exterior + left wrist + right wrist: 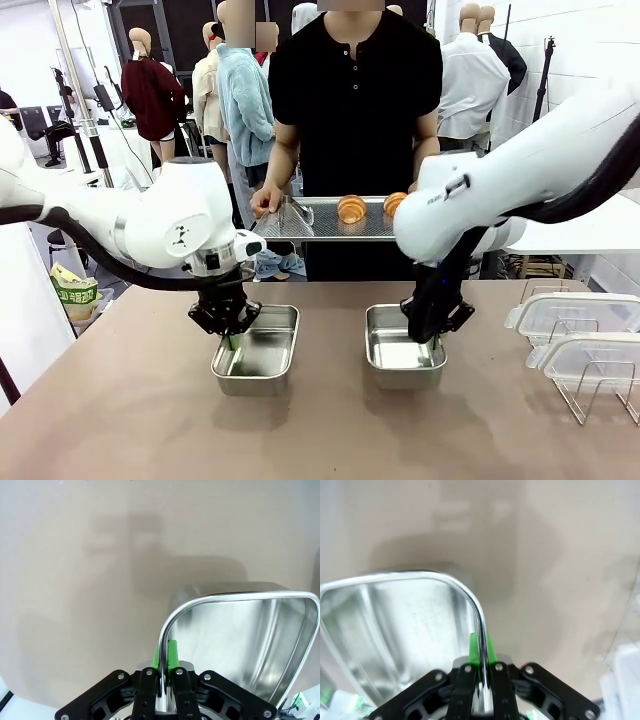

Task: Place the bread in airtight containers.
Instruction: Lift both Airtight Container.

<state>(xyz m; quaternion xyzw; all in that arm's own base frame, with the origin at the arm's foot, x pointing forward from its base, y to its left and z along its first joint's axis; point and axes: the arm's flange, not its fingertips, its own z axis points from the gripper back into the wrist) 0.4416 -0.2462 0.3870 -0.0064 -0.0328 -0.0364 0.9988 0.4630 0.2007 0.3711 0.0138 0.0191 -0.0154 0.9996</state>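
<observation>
Two steel airtight containers are held side by side just above the table, one at the left (268, 352) and one at the right (393, 355), both with nothing in them. My left gripper (231, 337) is shut on the left container's left wall, its green pads (172, 655) pinching the rim (165, 630). My right gripper (425, 334) is shut the same way on the right container's right wall, its pads (473, 649) clamping the rim (479, 622). Two golden bread rolls (351, 208) (394, 203) lie on a flat steel tray (315, 223) that a person holds above the table's far edge.
Two clear plastic lids (575, 315) (592, 358) lean in a wire rack (590, 398) at the right of the table. The person's hand (266, 200) grips the tray's left end. Bare table lies in front of the containers.
</observation>
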